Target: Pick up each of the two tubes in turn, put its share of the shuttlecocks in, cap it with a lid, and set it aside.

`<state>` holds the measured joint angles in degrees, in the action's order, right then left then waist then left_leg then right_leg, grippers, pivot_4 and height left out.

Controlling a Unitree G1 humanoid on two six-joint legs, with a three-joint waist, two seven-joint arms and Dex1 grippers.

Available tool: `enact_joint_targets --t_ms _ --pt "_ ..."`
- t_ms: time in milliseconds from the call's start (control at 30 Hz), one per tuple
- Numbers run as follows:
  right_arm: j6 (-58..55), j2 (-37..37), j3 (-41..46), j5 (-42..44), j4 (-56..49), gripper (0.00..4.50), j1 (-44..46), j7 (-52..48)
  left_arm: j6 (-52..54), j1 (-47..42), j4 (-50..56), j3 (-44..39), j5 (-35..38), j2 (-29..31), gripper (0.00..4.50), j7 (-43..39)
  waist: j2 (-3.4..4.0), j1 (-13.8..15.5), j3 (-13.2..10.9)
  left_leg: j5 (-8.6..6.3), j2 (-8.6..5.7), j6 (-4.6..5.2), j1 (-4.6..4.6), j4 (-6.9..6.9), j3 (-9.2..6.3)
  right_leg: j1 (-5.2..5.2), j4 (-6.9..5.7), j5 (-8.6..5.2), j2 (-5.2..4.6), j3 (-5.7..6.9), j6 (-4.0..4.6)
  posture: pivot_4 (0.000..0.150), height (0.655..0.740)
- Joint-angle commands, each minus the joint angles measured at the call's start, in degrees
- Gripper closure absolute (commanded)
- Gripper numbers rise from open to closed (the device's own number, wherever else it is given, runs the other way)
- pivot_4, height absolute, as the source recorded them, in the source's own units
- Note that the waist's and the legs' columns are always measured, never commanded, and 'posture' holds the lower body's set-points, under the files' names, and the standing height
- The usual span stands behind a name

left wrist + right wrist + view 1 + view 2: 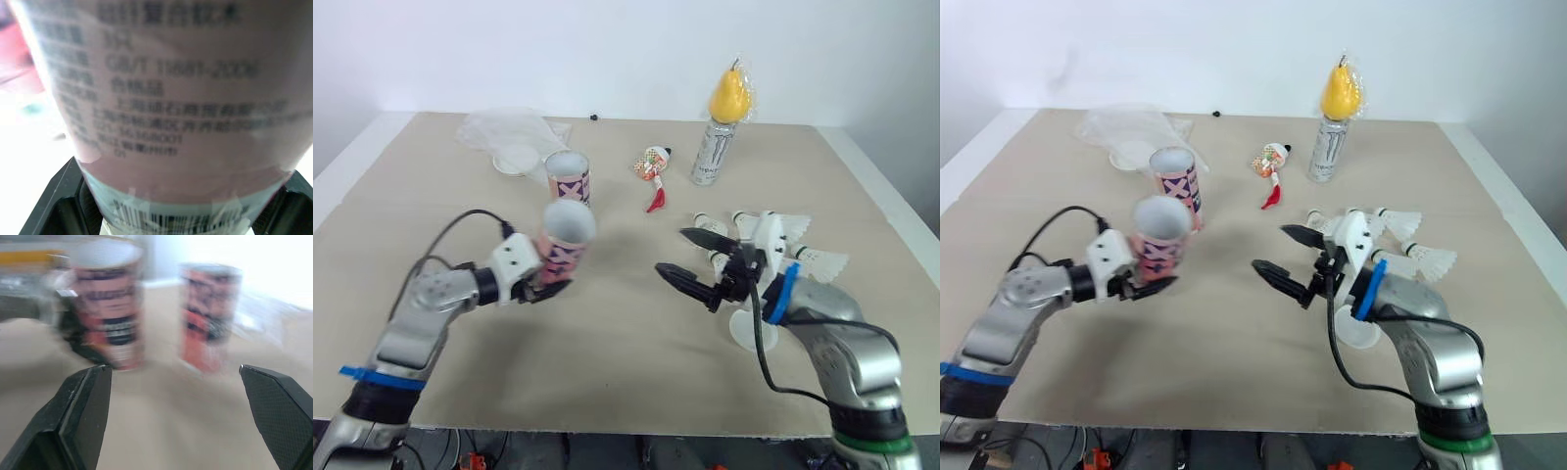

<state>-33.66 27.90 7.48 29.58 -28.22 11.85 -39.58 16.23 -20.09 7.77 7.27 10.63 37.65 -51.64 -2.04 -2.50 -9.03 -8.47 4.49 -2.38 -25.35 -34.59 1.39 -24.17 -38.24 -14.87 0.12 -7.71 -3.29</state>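
Gripping pink tube near its base, left gripper holds it clear of table, open mouth up. Second tube stands upright just behind. Right gripper spread wide, empty, beside shuttlecocks lying on table.

**Print on the nearer tube and the can**

On the nearer tube you can read "GB/T 11881-2006" and a number ending in "368001", with a barcode beside them. Some Chinese lines are too blurred to read. The far can carries a claw-shaped M.

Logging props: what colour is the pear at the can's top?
Yellow pear, clearest in left eye view.
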Motion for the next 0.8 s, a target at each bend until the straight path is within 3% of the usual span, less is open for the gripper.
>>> enact_joint_targets --t_ms 33,333,567,800 --pt "-6.61 -0.94 4.81 -0.12 -10.94 0.0 -3.94 11.97 3.72 -6.54 0.76 5.91 -1.84 -0.48 1.13 -3.95 0.0 -0.18 0.0 0.03 -0.01 0.04 0.0 -0.02 0.0 0.0 0.0 0.04 0.0 -0.01 -0.02 0.15 0.74" --pt "-18.84 -7.56 7.91 0.6 -22.86 0.0 -12.75 29.42 8.92 -21.79 -9.34 18.19 -8.52 -1.33 1.13 -13.66 0.02 -0.36 0.01 0.06 0.0 0.09 -0.01 -0.04 -0.07 -0.01 0.0 0.04 0.06 -0.01 0.01 0.15 0.74" --pt "-19.45 -11.1 4.61 -0.94 -20.86 0.0 -15.36 33.19 8.07 -27.89 -15.59 21.22 -11.97 -4.8 1.13 -15.58 0.03 -0.21 0.03 0.05 -0.03 0.11 -0.03 -0.06 -0.26 0.09 0.0 -0.03 0.11 0.01 -0.02 0.15 0.74" --pt "-17.84 -12.06 4.39 -2.42 -14.26 0.0 -12.19 33.89 9.37 -27.55 -13.51 20.59 -12.56 -6.64 1.13 -16.32 0.05 -0.14 0.04 0.07 -0.1 0.14 -0.03 -0.18 -0.35 0.22 0.0 -0.02 0.07 0.0 -0.04 0.15 0.74"
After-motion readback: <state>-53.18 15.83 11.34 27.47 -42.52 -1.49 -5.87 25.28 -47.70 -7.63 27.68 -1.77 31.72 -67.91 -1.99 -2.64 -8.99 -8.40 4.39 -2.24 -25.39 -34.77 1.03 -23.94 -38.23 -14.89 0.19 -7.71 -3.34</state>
